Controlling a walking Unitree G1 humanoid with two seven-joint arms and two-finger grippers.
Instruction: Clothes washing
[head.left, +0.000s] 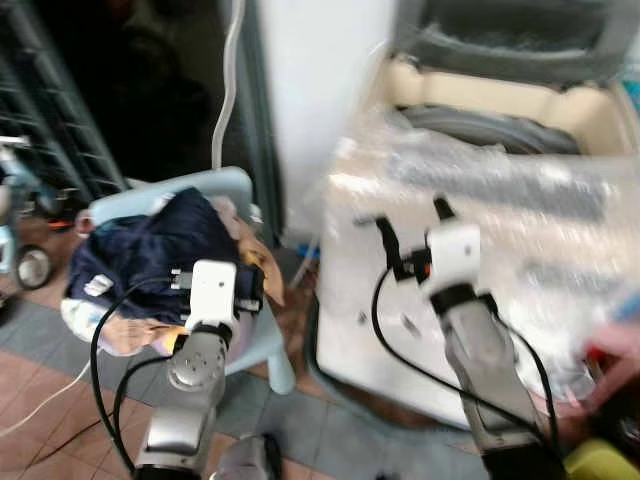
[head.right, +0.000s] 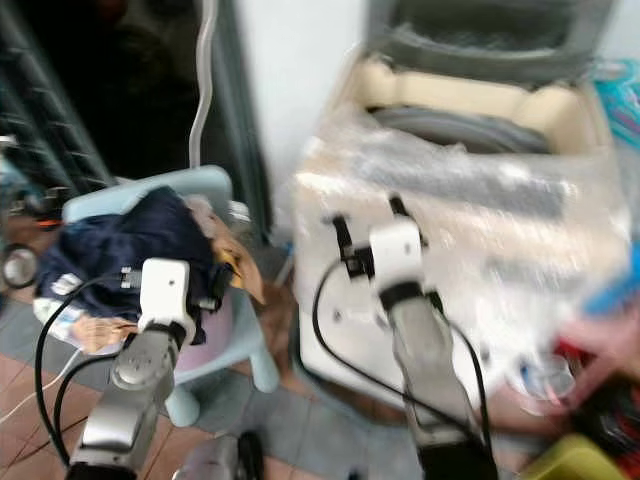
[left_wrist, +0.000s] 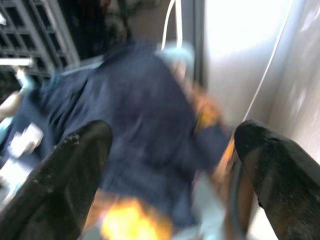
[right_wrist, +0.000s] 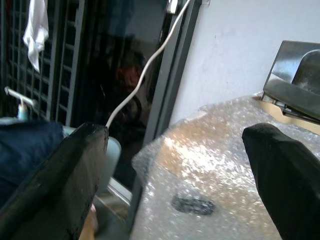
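A pile of clothes, topped by a navy garment (head.left: 150, 245), lies on a light blue plastic chair (head.left: 235, 185) at the left. To its right stands a top-loading washing machine (head.left: 480, 210) wrapped in bubble wrap, lid up and drum opening (head.left: 490, 125) showing. My left gripper (head.left: 215, 278) is open, held just in front of the clothes pile; the navy garment (left_wrist: 145, 140) lies beyond its fingers and nothing is between them. My right gripper (head.left: 412, 225) is open too, raised against the machine's front upper edge (right_wrist: 210, 165) with nothing held.
A white hose (head.left: 230, 80) hangs down beside the dark doorway behind the chair. A metal grille (head.left: 50, 110) and a small wheeled toy (head.left: 30, 262) are at far left. Pink and red household items are at lower right, above a yellow object (head.left: 600, 462). The floor is tiled.
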